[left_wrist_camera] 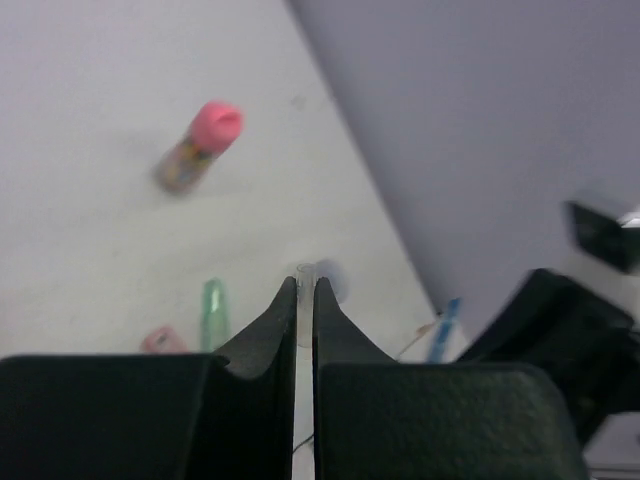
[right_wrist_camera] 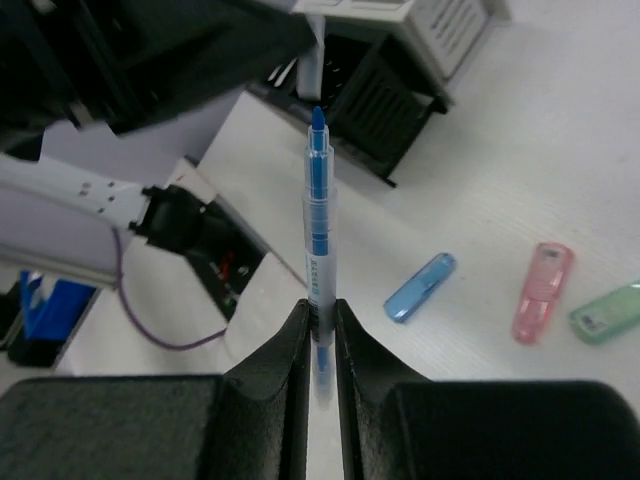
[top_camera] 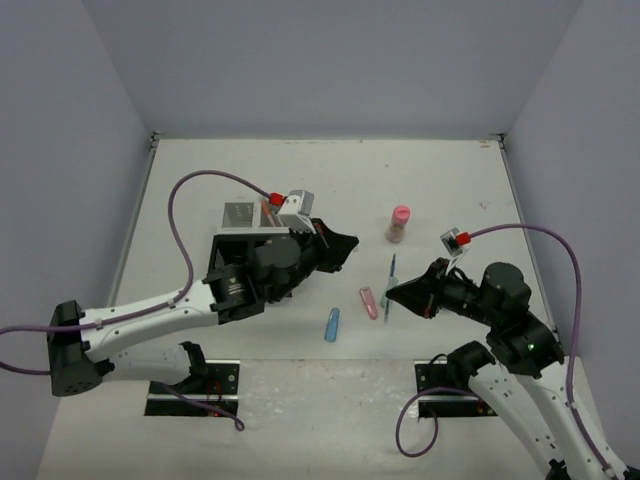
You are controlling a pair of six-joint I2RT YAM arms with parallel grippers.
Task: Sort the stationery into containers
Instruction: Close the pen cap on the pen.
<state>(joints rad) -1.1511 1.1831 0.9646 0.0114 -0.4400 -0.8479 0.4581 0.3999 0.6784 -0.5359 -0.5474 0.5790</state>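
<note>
My left gripper (top_camera: 343, 247) hovers just right of the containers (top_camera: 240, 214) and is shut on a thin clear-grey pen (left_wrist_camera: 304, 272) cap that pokes out past its tips (left_wrist_camera: 305, 288). The organiser's black compartment (right_wrist_camera: 385, 95) and white mesh part (right_wrist_camera: 450, 25) show in the right wrist view. My right gripper (top_camera: 393, 296) is shut on a blue pen (right_wrist_camera: 318, 200), held above the table and pointing toward the organiser. On the table lie a blue capsule (top_camera: 332, 324), a pink piece (top_camera: 369, 302), a green piece (right_wrist_camera: 608, 312) and an upright pink-capped bottle (top_camera: 399, 222).
The left arm covers most of the organiser's black compartments in the top view. Purple cables loop from both arms. Grey walls close the table at the back and both sides. The right arm's dark body (left_wrist_camera: 560, 320) sits close to the left gripper.
</note>
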